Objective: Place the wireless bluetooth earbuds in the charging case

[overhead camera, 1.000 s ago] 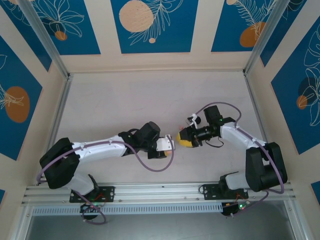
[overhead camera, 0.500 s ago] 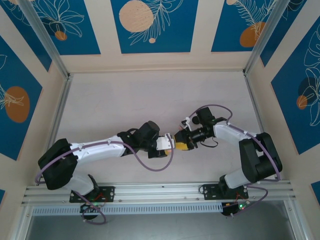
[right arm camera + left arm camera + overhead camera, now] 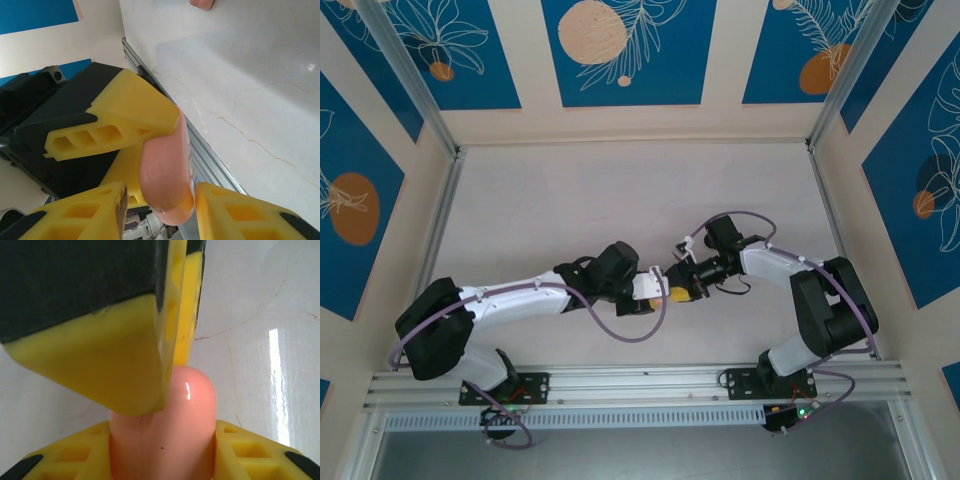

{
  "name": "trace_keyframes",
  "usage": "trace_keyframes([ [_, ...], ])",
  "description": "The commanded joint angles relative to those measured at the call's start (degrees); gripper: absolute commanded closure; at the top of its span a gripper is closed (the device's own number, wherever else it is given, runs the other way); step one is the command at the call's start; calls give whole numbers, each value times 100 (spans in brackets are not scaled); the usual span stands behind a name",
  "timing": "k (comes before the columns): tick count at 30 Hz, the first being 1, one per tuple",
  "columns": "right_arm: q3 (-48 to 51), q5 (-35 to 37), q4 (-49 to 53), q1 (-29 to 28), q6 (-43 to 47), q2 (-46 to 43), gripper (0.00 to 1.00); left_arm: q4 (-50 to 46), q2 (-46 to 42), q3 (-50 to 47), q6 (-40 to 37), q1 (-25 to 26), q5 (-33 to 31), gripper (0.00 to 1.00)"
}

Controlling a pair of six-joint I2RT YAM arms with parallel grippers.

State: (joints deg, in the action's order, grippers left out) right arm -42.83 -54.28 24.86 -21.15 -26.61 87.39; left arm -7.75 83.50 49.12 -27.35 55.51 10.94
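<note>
Now the right arm has edged in a little, and the right gripper (image 3: 682,287) is nose to nose with the left gripper (image 3: 658,292) over the near part of the table (image 3: 620,190); a second ago it was already almost there. The left gripper pinches the charging case (image 3: 170,435) by one end, and the rounded free end pokes out past its fingers (image 3: 115,125). The right gripper's jaws have been narrowing and now straddle that free end, one finger on each side. Whether they actually clamp it I cannot tell, because the gaps are hairline. My read is a handover from the left gripper to the right; the case looks closed, so nothing can go in yet. A pale pink bit, probably an earbud (image 3: 201,4), lies on the table well apart, cut by the frame edge. Crowding is the worry, with four fingers on one slippery pebble. The metal rail (image 3: 150,75) sits beyond, out of the way.
</note>
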Motion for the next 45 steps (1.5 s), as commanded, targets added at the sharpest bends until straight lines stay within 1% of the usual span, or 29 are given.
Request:
trace_keyframes([
  [1, -45, -232, 20, -63, -20, 74, 61, 109, -205, 132, 59, -66, 119, 68],
  [5, -67, -260, -27, -100, -46, 115, 65, 120, -247, 141, 63, -66, 119, 69],
  [10, -89, -304, -60, -144, -57, 88, 74, 120, -277, 141, 63, -66, 110, 69],
  [12, -106, -304, -56, -144, -46, 35, 76, 135, -282, 132, 54, -66, 87, 67],
  [13, -106, -286, -52, -144, -33, -8, 76, 135, -282, 125, 63, -66, 76, 64],
  [14, -107, -240, -47, -149, -15, -56, 77, 150, -291, 116, 69, -66, 60, 58],
  [15, -111, -189, -37, -137, 10, -109, 76, 168, -299, 106, 87, -71, 49, 53],
  [17, -112, -3, -17, -127, 88, -262, 77, 183, -347, 76, 145, -116, 88, 37],
  [18, -120, 108, -17, -118, 134, -351, 77, 199, -380, 59, 197, -138, 121, 33],
  [22, -46, 621, -268, -61, 363, -972, 77, 478, -676, -139, 539, -347, 382, 27],
  [28, 206, 1161, -1224, 74, 846, -1959, 77, 1030, -1134, -446, 1171, -815, 1142, 27],
  [31, 285, 1141, -1645, 145, 1320, -2242, 77, 1400, -1313, -606, 1484, -1106, 1703, 29],
  [36, 294, 797, -2118, 241, 2252, -2372, 77, 2036, -1633, -894, 1909, -1492, 2531, 33],
  [40, 241, 293, -2391, 343, 2920, -2383, 77, 2422, -1833, -1102, 2152, -1674, 2810, 36],
  [45, 121, -279, -2160, 374, 3916, -2450, 78, 2675, -1847, -1150, 2310, -1747, 3120, 40],
])
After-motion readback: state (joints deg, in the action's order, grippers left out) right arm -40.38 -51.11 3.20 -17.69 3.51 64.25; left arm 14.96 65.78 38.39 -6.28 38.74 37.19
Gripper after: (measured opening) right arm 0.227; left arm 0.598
